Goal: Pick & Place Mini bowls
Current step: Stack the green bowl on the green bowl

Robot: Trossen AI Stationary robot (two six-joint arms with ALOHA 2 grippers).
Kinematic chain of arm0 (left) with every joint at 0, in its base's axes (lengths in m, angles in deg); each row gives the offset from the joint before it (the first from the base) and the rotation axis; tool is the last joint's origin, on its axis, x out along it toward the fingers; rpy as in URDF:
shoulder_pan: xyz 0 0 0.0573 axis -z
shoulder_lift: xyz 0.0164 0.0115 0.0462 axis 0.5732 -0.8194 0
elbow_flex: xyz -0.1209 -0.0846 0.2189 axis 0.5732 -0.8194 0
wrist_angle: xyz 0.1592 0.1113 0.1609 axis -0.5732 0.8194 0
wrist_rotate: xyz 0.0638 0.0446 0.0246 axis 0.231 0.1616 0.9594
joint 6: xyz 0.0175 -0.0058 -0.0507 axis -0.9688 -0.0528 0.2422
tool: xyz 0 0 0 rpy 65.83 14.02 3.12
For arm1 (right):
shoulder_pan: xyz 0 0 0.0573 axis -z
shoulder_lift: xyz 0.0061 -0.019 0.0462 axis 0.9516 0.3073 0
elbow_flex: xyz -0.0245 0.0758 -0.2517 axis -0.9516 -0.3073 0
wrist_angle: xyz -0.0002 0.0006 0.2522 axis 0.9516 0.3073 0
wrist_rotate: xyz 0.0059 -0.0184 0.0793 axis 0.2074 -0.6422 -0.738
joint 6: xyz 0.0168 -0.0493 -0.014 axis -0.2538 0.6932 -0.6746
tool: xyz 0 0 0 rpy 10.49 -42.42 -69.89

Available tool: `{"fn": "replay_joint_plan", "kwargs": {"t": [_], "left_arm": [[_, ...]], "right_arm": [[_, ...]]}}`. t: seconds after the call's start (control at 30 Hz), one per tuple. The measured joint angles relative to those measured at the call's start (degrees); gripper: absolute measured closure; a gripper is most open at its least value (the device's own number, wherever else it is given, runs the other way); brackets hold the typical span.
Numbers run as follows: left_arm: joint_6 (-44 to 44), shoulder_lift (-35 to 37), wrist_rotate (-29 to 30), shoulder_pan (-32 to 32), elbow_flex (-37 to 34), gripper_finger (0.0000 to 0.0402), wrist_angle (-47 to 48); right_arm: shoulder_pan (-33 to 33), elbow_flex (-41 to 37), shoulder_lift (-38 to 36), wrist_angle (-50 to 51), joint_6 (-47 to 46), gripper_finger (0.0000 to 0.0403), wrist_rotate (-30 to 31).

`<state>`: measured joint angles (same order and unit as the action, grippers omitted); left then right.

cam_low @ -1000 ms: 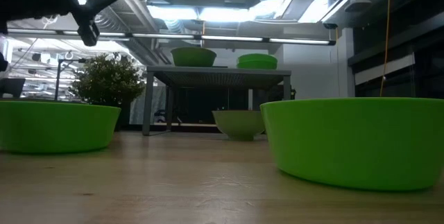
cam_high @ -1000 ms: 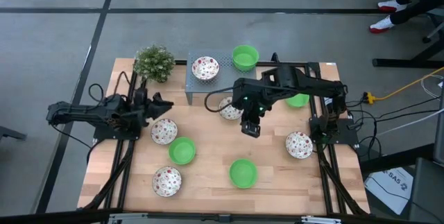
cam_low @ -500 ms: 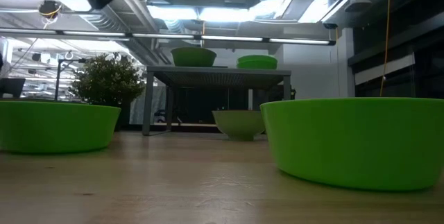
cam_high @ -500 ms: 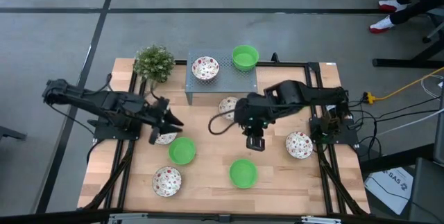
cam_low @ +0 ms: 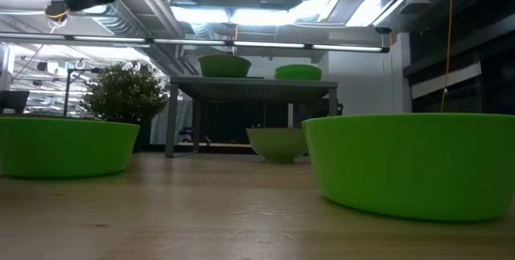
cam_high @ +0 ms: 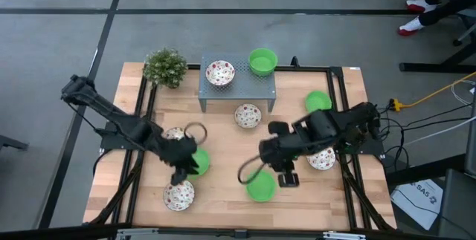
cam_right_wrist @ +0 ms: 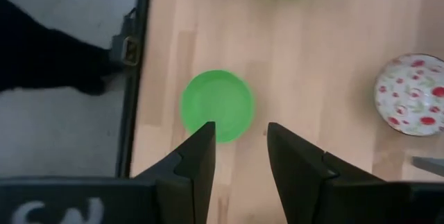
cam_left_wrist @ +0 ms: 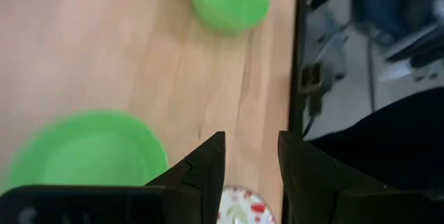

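Observation:
Several mini bowls are in view. On the grey stand (cam_high: 238,84) sit a speckled bowl (cam_high: 220,72) and a green bowl (cam_high: 262,61). On the table are speckled bowls (cam_high: 248,115), (cam_high: 179,194), (cam_high: 321,160) and green bowls (cam_high: 318,101), (cam_high: 198,162), (cam_high: 260,188). My left gripper (cam_high: 180,174) is open over the near left green bowl (cam_left_wrist: 83,154). My right gripper (cam_high: 287,178) is open just right of the front green bowl (cam_right_wrist: 216,106). Another speckled bowl (cam_high: 174,132) is partly hidden under my left arm.
A small potted plant (cam_high: 165,66) stands at the far left corner. Black rails run along the table's left (cam_high: 137,180) and right (cam_high: 349,188) sides. The near table edge (cam_right_wrist: 142,78) lies close to the front green bowl. The low view shows two green bowls (cam_low: 64,143), (cam_low: 410,163) close up.
My left gripper has swung from the table's left side toward the middle and near edge, ending over the near left green bowl. My right gripper has gone from in front of the stand toward the near edge, beside the front green bowl. No bowl has moved.

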<state>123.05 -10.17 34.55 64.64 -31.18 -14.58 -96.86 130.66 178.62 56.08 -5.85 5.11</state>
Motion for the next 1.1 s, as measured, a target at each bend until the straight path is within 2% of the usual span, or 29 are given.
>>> {"fn": "replay_joint_plan", "kwargs": {"t": [0.1, 0.23, 0.57, 0.77, 0.93, 1.1], "left_arm": [[4.16, -4.96, 0.89, 3.17, 0.00, 0.0274, 0.00], [8.43, -11.20, 1.45, 5.33, 0.00, 0.0274, 0.02], [10.78, -22.43, 1.73, 5.40, 0.90, 0.0274, 1.17], [5.49, -24.55, 4.87, 5.38, 5.44, 0.0275, 3.91], [4.12, -25.43, 10.27, 5.36, 8.82, 0.0275, 11.56], [2.98, -26.49, 7.83, 5.10, 9.14, 0.0275, 13.04]], "right_arm": [[-2.82, 0.00, 0.00, 0.00, -0.93, 0.0271, 0.21], [-6.48, 0.00, 0.00, 0.00, -2.54, 0.0271, 4.95], [-11.35, 0.00, 0.00, 0.00, -7.57, 0.0271, 15.15], [-11.85, 0.00, 0.00, 0.00, -9.13, 0.0271, 16.27], [-11.82, 0.00, 0.00, 0.00, -9.04, 0.0271, 16.51], [-11.82, 0.00, 0.00, 0.00, -8.95, 0.0271, 16.52]]}}
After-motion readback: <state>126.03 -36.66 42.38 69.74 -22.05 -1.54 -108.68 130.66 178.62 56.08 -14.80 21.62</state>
